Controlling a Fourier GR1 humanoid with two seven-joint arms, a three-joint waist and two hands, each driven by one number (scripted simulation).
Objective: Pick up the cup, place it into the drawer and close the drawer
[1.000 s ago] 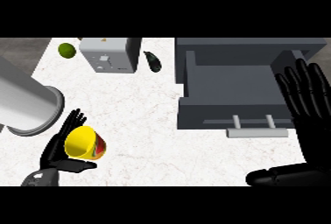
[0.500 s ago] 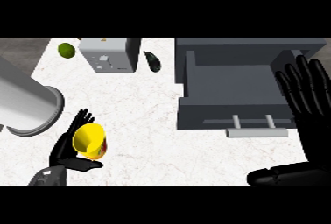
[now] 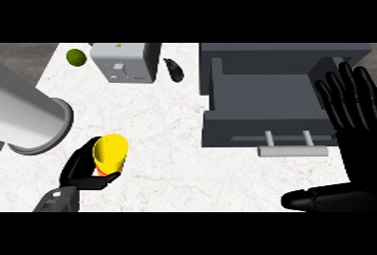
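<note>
The yellow cup (image 3: 111,151) sits near the counter's front left corner, tipped on a slant, with the left hand (image 3: 80,170) curled round its lower side from below. That wrap suggests it is gripped for carrying rather than merely touched, though I cannot tell whether it has left the surface.

The drawer (image 3: 265,94) stands pulled out toward the front at the counter's right side, well apart from the cup. Its cavity is bare, ready to receive it, and its pale handle (image 3: 290,142) faces the robot. The right hand (image 3: 357,129) hangs at the right edge beside the drawer, fingers straight and holding nothing, probably waiting to push it shut.

The white marbled counter (image 3: 184,169) carries a grey boxy appliance (image 3: 125,62), a green fruit (image 3: 76,56) and a dark oblong vegetable (image 3: 174,69) along its back edge. A large grey cylinder (image 3: 29,119) lies at the left edge. Dark floor shows beyond the back left corner.
</note>
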